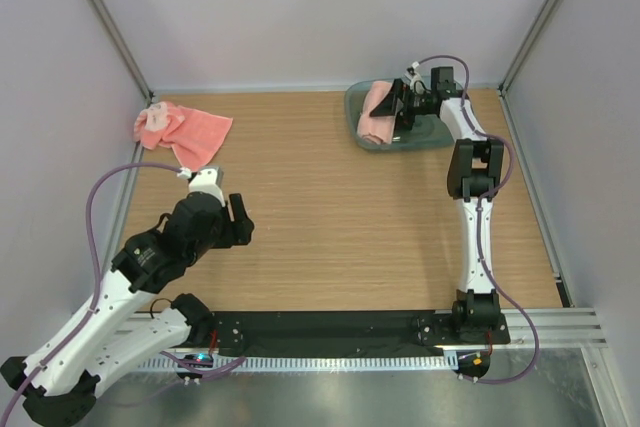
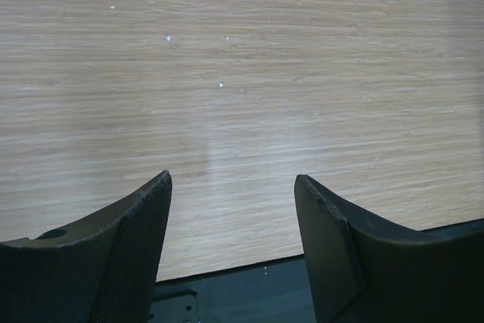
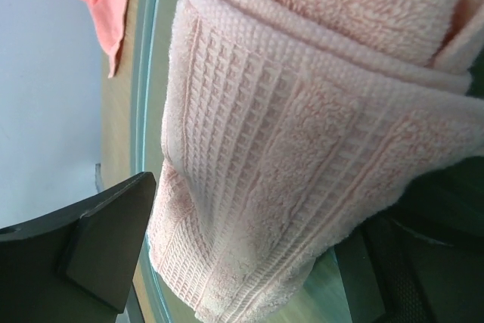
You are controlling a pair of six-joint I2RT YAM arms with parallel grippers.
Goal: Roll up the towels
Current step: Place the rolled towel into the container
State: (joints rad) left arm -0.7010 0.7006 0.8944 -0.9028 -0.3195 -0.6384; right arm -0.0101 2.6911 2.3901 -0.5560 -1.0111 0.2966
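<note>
Setting the rolled towel (image 1: 376,113) in the tub (image 1: 425,139), far right, wants a slow release so it stays wound. Whether the right fingers (image 3: 106,247) pinch it I cannot tell; one is hidden. The left fingers (image 2: 144,225) gape over the table (image 1: 350,217). The second towel (image 1: 185,129) lies crumpled far left.

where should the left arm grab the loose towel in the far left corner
The loose towel is bunched near the wall on its left but lies flat toward its right corner. Probably pinch that free corner from above, jaws coming in from the table-centre side.
</note>
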